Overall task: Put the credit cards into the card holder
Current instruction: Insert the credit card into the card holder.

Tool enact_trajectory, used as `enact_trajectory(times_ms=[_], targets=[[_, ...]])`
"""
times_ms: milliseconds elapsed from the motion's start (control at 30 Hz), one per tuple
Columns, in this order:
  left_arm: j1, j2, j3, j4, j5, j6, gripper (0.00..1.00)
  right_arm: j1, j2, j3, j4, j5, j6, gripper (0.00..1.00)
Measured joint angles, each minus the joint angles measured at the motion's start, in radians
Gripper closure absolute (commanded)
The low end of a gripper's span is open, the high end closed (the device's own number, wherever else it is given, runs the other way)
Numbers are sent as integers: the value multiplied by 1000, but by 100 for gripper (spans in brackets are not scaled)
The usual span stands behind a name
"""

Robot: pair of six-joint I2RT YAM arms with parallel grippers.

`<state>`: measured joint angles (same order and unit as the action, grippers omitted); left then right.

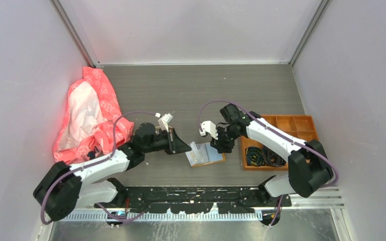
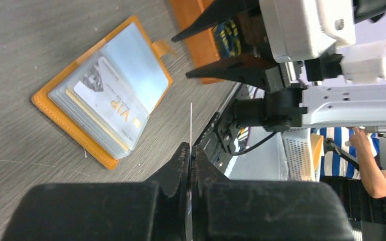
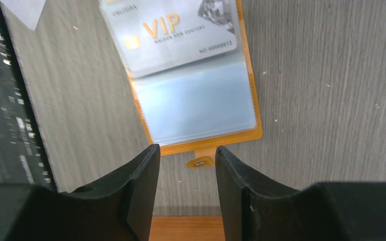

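The mustard-orange card holder (image 1: pixel 206 154) lies open on the table between the two grippers. Its clear sleeves show in the left wrist view (image 2: pixel 105 95) and the right wrist view (image 3: pixel 201 100). A pale VIP credit card (image 3: pixel 181 35) sits in a sleeve. My left gripper (image 2: pixel 191 148) is shut on a thin credit card (image 2: pixel 191 125), seen edge-on, held just left of the holder (image 1: pixel 185 147). My right gripper (image 3: pixel 183 150) is open and empty, hovering at the holder's snap tab (image 3: pixel 201 161) on its right side (image 1: pixel 220 146).
An orange compartmented box (image 1: pixel 281 140) with black coils stands right of the holder, under the right arm. A red-pink bag (image 1: pixel 90 118) lies at the left wall. A pale card corner (image 3: pixel 22 10) shows beyond the holder in the right wrist view.
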<state>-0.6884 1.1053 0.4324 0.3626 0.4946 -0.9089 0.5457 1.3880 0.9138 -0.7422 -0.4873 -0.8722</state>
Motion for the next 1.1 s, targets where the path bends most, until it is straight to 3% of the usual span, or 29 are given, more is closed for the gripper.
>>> enact_trajectory(times_ms=[167,633,1100], targets=[[-71,164,52,6,-56,-3,100,0,66,-3,6,87,-79,49],[-75,472,174,72,-117,-40,100,0,162,-14,14,174,-137,49],[-74,519,268,-68,-159,-40,100,0,174,-14,10,175,-146,49]])
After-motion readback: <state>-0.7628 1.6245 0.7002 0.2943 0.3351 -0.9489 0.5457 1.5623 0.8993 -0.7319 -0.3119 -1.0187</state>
